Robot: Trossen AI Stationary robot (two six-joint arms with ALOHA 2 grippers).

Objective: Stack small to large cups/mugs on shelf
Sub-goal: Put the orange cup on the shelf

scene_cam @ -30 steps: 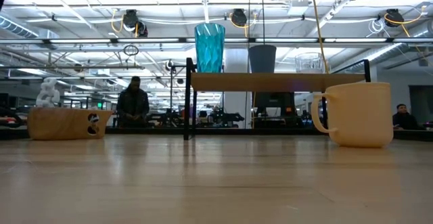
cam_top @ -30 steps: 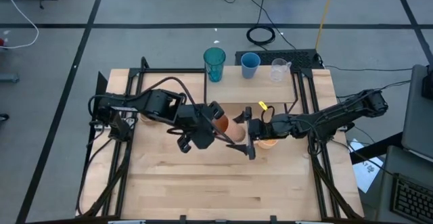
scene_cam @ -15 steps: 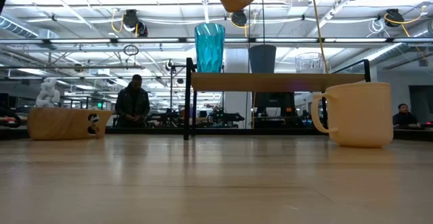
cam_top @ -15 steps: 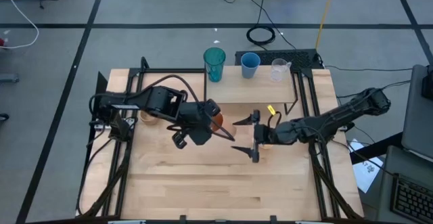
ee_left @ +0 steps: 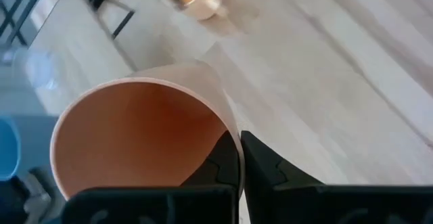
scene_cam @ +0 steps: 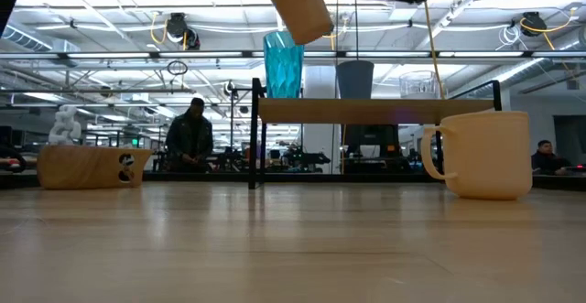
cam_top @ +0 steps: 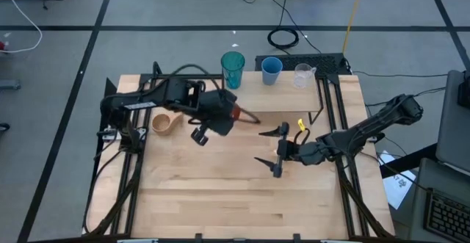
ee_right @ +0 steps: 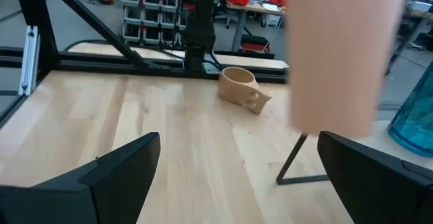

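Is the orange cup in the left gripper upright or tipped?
Tipped. In the low view the orange cup hangs slanted above the table, and the left wrist view looks into its empty mouth, with the left gripper pinching its rim.

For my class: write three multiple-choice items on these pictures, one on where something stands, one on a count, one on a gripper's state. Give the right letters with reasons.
1. Where does the brown wooden handled mug stand?
A. on the shelf
B. on the tabletop, at the left arm's side
C. inside the blue cup

2. How many vessels stand on the shelf?
A. one
B. three
C. five

3. What is the left gripper doing?
A. shut on the orange cup, held in the air
B. open above the tabletop
C. shut on the teal tumbler

Key: 1 B, the high view shows it on the table by the left arm. 2 B, the teal tumbler, the blue cup and the clear handled cup stand in a row there. 3 A, the left wrist view shows a finger on each side of the cup's rim.
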